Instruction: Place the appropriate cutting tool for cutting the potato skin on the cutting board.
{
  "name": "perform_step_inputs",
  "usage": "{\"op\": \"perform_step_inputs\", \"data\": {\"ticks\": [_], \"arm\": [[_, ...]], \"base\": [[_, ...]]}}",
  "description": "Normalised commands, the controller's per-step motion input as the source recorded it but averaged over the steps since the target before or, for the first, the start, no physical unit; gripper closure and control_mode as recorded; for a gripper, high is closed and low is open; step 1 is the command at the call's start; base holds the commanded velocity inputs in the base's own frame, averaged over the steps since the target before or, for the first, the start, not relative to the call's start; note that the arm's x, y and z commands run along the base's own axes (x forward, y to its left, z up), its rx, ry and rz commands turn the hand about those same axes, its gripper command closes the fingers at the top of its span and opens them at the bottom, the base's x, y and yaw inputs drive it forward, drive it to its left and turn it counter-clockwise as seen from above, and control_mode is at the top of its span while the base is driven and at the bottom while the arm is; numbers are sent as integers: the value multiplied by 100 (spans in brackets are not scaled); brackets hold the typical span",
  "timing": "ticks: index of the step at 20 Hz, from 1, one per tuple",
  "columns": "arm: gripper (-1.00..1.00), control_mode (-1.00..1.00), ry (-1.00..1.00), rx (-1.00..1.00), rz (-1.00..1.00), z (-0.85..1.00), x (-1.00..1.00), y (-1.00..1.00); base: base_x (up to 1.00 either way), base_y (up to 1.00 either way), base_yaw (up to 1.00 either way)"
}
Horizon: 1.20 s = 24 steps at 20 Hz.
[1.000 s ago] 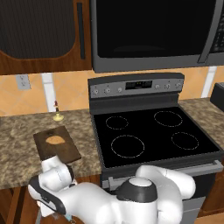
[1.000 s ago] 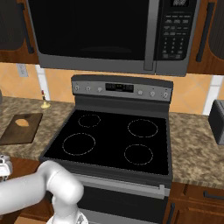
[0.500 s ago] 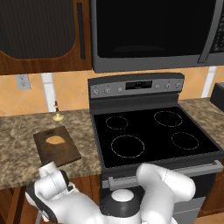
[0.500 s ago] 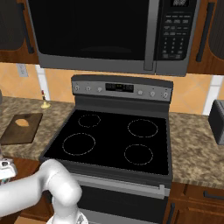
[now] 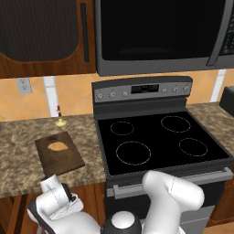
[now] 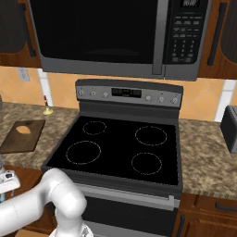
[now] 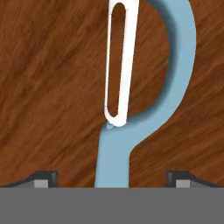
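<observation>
The peeler (image 7: 144,109) lies close below the hand on a brown wooden surface, its light-blue handle curving up to a silvery loop blade (image 7: 119,65). My gripper (image 7: 112,177) is open, with one fingertip (image 7: 43,177) on each side of the handle and neither touching it. The dark brown cutting board (image 5: 66,160) sits on the granite counter left of the stove, and the tan potato (image 5: 57,146) rests on its far half. Board (image 6: 21,141) and potato (image 6: 23,130) also show at the left of the right base view. My arm bends low in front of the counter edge.
A black glass cooktop (image 5: 155,141) fills the middle, with a microwave (image 5: 160,32) above it. A small red-topped bottle (image 5: 59,119) stands at the wall behind the board. A dark appliance (image 6: 229,129) sits on the right counter. Wooden cabinet fronts run below the counter.
The arm has folded lower and further toward the left front, and the hand has dropped below the counter edge. Board and potato have not moved.
</observation>
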Motion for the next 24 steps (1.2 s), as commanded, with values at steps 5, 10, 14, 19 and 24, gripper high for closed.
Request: {"op": "perform_step_inputs", "data": {"ticks": [5, 10, 14, 19, 24], "arm": [[100, -100, 1, 1, 4, -46, -19, 2], [100, -100, 0, 1, 8, -8, -36, 20], [100, -100, -3, 1, 12, 45, -36, 5], [100, -100, -5, -3, 20, 100, -12, -2], [100, -100, -2, -2, 26, 100, -9, -1]], "base": [[0, 0, 0], [0, 0, 0], [0, 0, 0], [0, 0, 0], [0, 0, 0]]}}
